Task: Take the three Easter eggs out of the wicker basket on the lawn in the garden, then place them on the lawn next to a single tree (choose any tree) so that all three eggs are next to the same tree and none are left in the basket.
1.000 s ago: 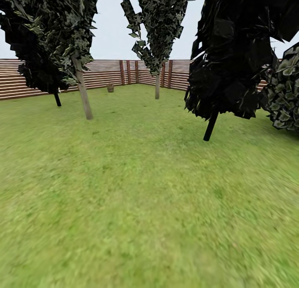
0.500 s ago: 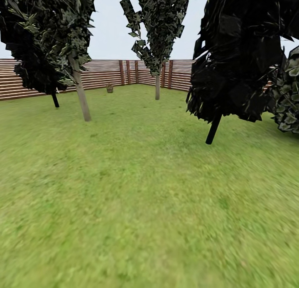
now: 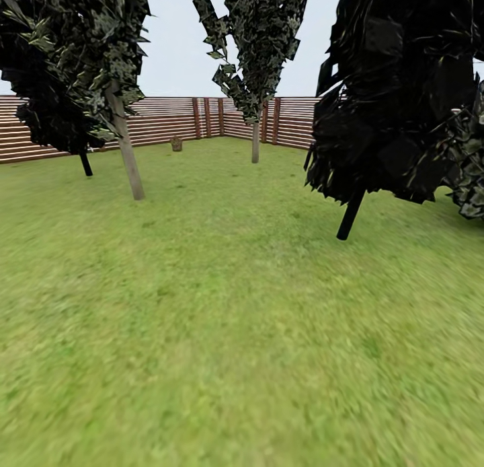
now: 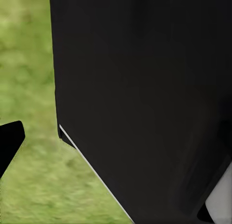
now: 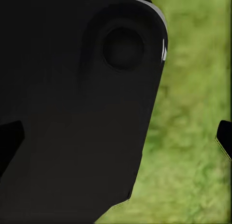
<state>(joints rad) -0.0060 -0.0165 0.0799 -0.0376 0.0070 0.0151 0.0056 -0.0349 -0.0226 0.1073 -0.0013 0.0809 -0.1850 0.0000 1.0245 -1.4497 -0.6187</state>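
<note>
Far off at about 11 o'clock in the head view, the small brown woven wicker basket sits on the mottled green lawn, just in front of the brown horizontal-slat wooden fence that closes the garden. It is too small and distant to tell what lies in it.

Nearer, at 10 o'clock, stands a tree with a straight pale grey-beige trunk and dark blocky foliage flecked with pale leaves. A second pale-trunked tree of the same kind rises at 12 o'clock, close to the fence corner and well apart from the basket. At 2 o'clock a very dark, almost black tree with a thin leaning black trunk hangs its foliage low over the grass, and another dark tree on a thin black stem stands at 9 to 10 o'clock, beside the fence.

Grass in the lower half of the head view is blurred.

From the left wrist, a large black body panel of the robot blocks most of the view, with lawn beside it; whether the left jaws are apart or together cannot be told. From the right wrist, a black rounded housing with a round recess does likewise, with grass beside it; the right jaws' state cannot be told either.
</note>
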